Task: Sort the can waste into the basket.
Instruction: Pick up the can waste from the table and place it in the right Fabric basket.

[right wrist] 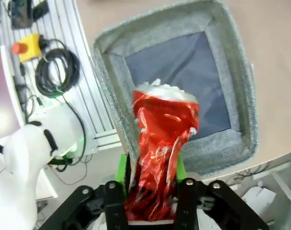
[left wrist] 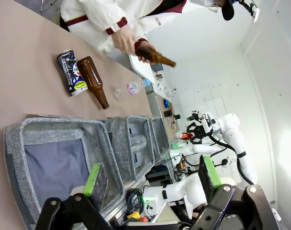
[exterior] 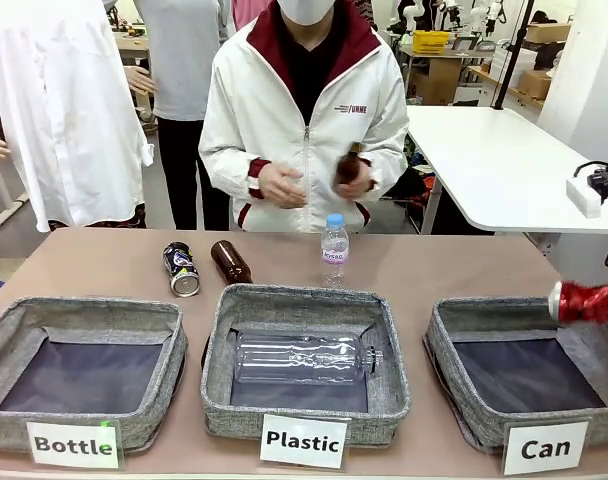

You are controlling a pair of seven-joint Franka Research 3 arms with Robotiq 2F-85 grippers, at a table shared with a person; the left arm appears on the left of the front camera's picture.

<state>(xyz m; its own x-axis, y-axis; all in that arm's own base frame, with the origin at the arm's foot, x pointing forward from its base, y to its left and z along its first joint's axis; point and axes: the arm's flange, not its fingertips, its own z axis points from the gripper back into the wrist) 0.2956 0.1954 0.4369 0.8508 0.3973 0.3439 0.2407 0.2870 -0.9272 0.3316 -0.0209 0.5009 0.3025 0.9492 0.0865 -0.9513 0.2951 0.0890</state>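
A crushed red can hangs above the right rim of the grey basket signed "Can". In the right wrist view my right gripper is shut on the red can, its green pads against the can's sides, with the basket and its dark lining below. A dark blue can lies on its side on the table behind the "Bottle" bin, and the left wrist view has the same can far off. My left gripper stands open with nothing in it, over the near edge of a bin.
A brown glass bottle lies beside the dark can. A small clear plastic bottle stands upright behind the "Plastic" bin, which holds a large clear bottle. The "Bottle" bin is at left. The person's hand holds another brown bottle.
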